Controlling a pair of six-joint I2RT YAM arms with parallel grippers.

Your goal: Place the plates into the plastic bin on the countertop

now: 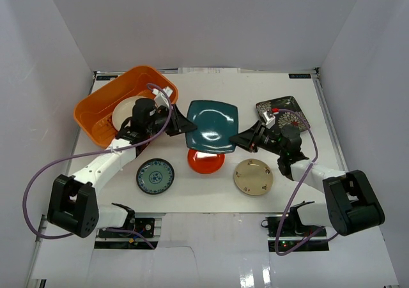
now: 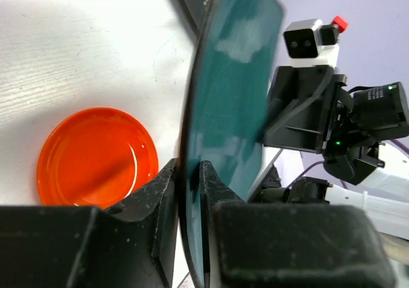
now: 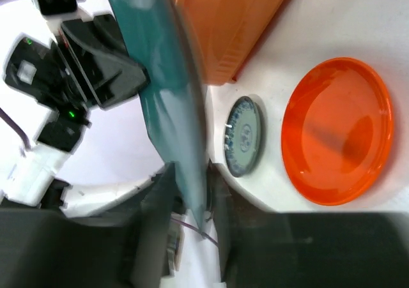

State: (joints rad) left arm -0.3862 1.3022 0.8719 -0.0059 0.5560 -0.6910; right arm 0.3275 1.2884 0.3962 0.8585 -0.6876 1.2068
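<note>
Teal square plate [image 1: 213, 125] was between both arms at the middle of the countertop [image 1: 211, 83], raised off the surface. In the top view its near edge overlapped the far edge of the red plate [image 1: 206, 161].

Left gripper [image 1: 183, 123] was clamped on the plate's left edge. In the left wrist view the plate stood edge-on between the two fingers [image 2: 160, 202], both pressed against it with only a narrow gap.

Right gripper [image 1: 241, 138] was letting go of the plate's right edge. The right wrist view showed the rim between the opening jaws, plate edge-on.

Other plates:
- Red plate: flat on the countertop, directly below the teal one, near the centre.
- Green-blue patterned plate [image 1: 155, 176]: flat on the countertop, left of the red plate and slightly nearer, apart from it.
- Beige-gold plate [image 1: 254, 177]: flat, right of the red plate and slightly nearer, apart from it.
- Black floral square plate [image 1: 285, 111]: far right, partly hidden by the right arm's wrist.
- Cream-white plate [image 1: 124, 112]: inside the orange bin [image 1: 96, 112], partly hidden by the left arm.

The bin sat at the far left of the countertop, turned at an angle. The left arm's wrist reached over its right rim. The teal plate was outside the bin, just right of it.
</note>
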